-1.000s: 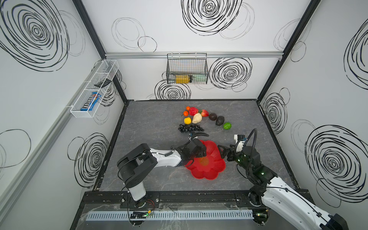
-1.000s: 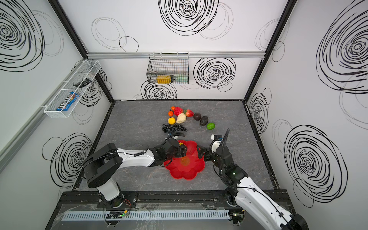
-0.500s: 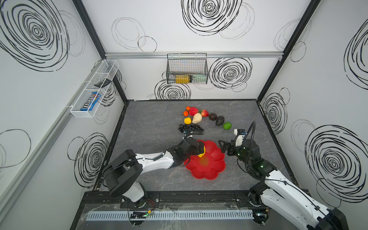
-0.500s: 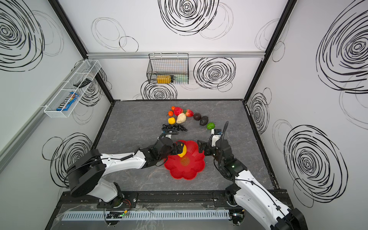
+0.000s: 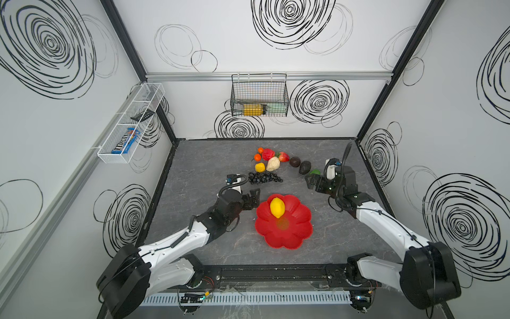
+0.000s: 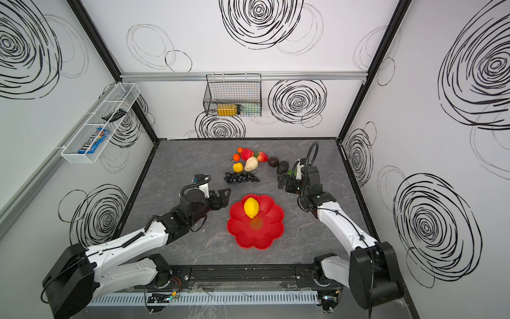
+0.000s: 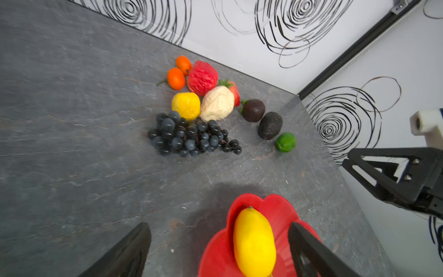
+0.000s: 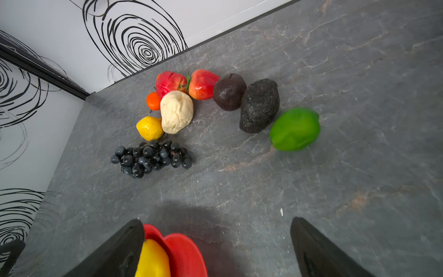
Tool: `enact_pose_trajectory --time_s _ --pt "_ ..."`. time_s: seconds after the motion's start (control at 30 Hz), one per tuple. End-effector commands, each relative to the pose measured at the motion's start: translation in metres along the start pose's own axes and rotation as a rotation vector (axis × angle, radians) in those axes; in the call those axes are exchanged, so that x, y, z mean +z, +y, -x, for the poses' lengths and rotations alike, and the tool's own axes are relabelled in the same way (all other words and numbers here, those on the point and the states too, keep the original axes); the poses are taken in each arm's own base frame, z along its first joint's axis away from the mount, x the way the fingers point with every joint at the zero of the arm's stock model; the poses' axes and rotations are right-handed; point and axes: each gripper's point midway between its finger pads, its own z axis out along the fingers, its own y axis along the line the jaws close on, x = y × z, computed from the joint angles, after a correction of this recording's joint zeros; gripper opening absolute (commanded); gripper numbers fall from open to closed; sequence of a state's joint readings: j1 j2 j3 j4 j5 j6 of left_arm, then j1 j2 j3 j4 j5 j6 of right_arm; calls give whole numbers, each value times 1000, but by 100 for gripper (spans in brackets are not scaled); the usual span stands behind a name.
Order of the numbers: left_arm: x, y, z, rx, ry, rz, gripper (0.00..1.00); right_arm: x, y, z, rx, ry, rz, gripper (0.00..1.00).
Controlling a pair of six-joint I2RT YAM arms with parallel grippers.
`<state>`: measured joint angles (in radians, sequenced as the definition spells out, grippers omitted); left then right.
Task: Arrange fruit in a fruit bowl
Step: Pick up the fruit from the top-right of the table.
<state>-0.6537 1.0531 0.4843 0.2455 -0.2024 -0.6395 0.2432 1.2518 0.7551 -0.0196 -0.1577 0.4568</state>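
Note:
The red flower-shaped fruit bowl (image 5: 299,223) (image 6: 269,234) sits at the front middle of the table. One yellow lemon (image 5: 277,207) (image 7: 254,239) lies in its far side. My left gripper (image 5: 254,198) (image 7: 217,224) hangs open just left of the bowl, holding nothing. The rest of the fruit lies behind: grapes (image 5: 265,178), a small lemon (image 5: 260,167), a beige piece (image 5: 273,164), tangerines (image 5: 257,157), an apple (image 5: 268,154), a strawberry (image 5: 283,157), avocados (image 5: 305,167) and a lime (image 8: 295,129). My right gripper (image 5: 310,183) (image 8: 215,219) is open and empty, close in front of the lime.
A black wire basket (image 5: 259,95) hangs on the back wall and a white wire shelf (image 5: 129,124) on the left wall, both well above the table. Walls close in the table on three sides. The right gripper (image 7: 395,177) shows in the left wrist view.
My left gripper has opened, left the lemon in the bowl and drawn back to the left. My right gripper has moved away from the bowl towards the lime.

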Motion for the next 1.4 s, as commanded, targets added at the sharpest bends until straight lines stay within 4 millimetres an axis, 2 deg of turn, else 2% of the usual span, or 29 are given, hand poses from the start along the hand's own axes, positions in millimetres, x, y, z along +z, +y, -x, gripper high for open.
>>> enact_pose_trajectory --time_s 0.0,0.13,0.27,0.4,0.57,0.67,0.9,1.37 --pt "-14 11 11 72 -74 -17 94 19 2 12 -18 51 1 98" --pt "-28 32 8 122 -140 25 95 45 -12 23 14 98 -64 95" --pt "-34 49 5 124 -175 45 99 72 -26 28 35 160 -110 87" --pt "-32 50 10 97 -182 33 99 102 -40 24 44 229 -154 80" --pt "-27 49 4 88 -151 18 99 128 -52 20 41 259 -198 75" --pt "-24 49 3 85 -140 16 99 137 -61 20 30 271 -235 75" --pt "-23 49 2 77 -137 13 100 152 -65 20 14 282 -245 74" --pt "-20 49 -1 78 -123 10 100 171 -77 19 23 294 -262 70"
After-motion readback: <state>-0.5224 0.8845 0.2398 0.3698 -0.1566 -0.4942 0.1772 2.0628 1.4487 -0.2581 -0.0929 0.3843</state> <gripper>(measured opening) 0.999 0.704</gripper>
